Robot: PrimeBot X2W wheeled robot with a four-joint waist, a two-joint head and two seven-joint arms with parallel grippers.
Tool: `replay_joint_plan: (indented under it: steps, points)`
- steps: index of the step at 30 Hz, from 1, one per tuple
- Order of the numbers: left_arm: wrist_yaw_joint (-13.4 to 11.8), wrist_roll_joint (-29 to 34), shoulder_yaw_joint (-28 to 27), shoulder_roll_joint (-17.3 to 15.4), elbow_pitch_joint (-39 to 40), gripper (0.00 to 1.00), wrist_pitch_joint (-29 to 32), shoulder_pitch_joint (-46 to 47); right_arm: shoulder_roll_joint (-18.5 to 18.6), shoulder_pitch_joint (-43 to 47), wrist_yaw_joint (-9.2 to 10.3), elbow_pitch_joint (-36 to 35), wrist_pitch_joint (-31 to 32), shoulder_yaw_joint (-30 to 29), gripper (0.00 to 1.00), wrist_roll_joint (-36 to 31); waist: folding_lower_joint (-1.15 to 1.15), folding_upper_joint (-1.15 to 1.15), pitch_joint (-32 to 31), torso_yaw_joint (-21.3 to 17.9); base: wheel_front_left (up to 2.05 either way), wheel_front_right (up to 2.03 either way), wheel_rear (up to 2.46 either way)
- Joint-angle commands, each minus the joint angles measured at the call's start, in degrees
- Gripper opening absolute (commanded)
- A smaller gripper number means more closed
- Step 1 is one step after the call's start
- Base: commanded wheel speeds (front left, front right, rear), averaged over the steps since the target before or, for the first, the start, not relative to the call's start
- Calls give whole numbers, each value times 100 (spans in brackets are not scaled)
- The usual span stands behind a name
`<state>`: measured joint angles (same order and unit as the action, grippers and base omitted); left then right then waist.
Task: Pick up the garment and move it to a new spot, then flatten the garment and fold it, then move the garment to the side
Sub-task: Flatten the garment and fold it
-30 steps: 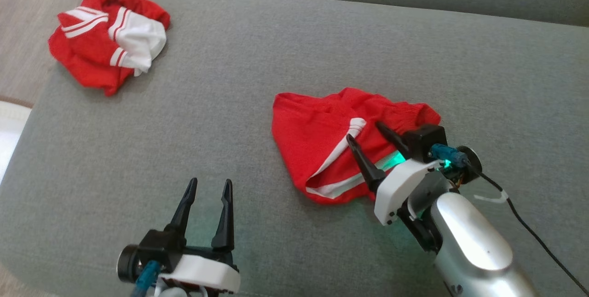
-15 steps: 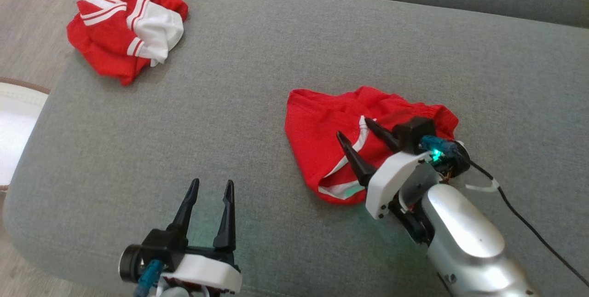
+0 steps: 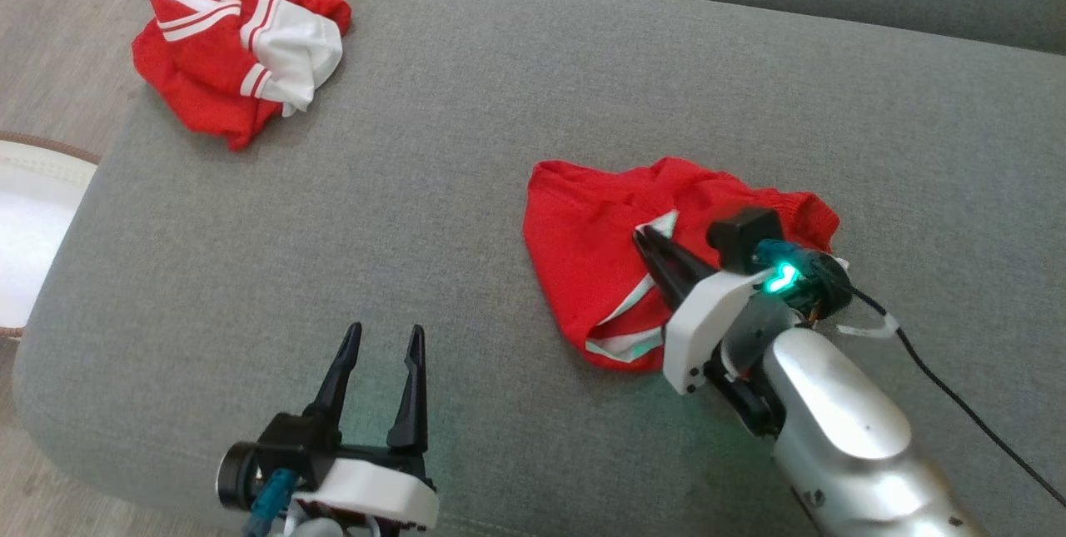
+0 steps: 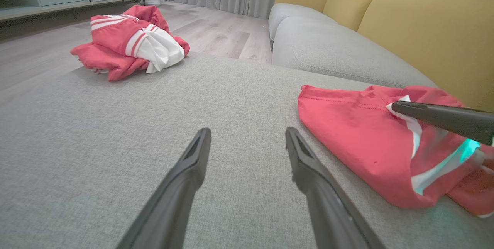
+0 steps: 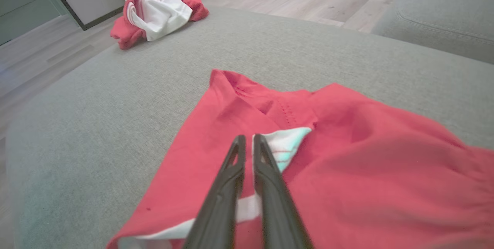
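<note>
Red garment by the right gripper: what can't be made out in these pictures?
- Head view: the near right part of the red garment is hidden behind the right gripper and its wrist.
- Left wrist view: its far end is cut off by the right edge.
- Right wrist view: its lower part runs past the bottom edge.

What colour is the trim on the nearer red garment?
White trim on the red garment; best in right wrist view.
</note>
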<state>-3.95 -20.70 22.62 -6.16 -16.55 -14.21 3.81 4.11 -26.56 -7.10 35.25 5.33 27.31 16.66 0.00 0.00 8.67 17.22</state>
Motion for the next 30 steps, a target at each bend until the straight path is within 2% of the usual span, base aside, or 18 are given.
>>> replay_joint_plan:
  steps: [1, 11, 17, 18, 19, 20, 21, 30]
  points:
    - [5, -50, -147, -2, 121, 100, -69, 225, -123, -214, -39, -243, -85, 152, 0, 47, 0, 0, -5, -5, 0, 0, 0]
    - [20, -42, -131, -8, 100, 100, -74, 246, -123, -331, -39, -876, -79, 1182, 0, 492, 0, 0, -30, -20, 0, 0, 0]
    - [14, -46, -122, -4, 87, 100, -76, 255, -123, -339, -39, -958, -102, 1333, 0, 556, 0, 0, -46, -8, 0, 0, 0]
    - [9, -48, -129, -7, 87, 100, -76, 252, -123, -330, -39, -945, -137, 1272, 7, 520, 0, 0, -49, -15, 0, 0, 0]
    - [4, -50, -136, -11, 89, 100, -76, 247, -123, -315, -39, -923, -166, 1196, 26, 478, 0, 0, -52, -23, 0, 0, 0]
    - [0, -52, -144, -15, 93, 100, -76, 242, -123, -296, -39, -905, -201, 1110, 80, 422, 0, 0, -55, -33, 0, 0, 0]
    - [-4, -54, -150, -18, 99, 100, -76, 235, -123, -269, -39, -893, -239, 1021, 100, 372, 0, 0, -57, -44, 0, 0, 0]
    - [-10, -61, -160, -19, 145, 100, -77, 219, -124, -19, -39, -626, -443, 146, 100, 65, 0, 0, -3, -127, 0, 0, 0]
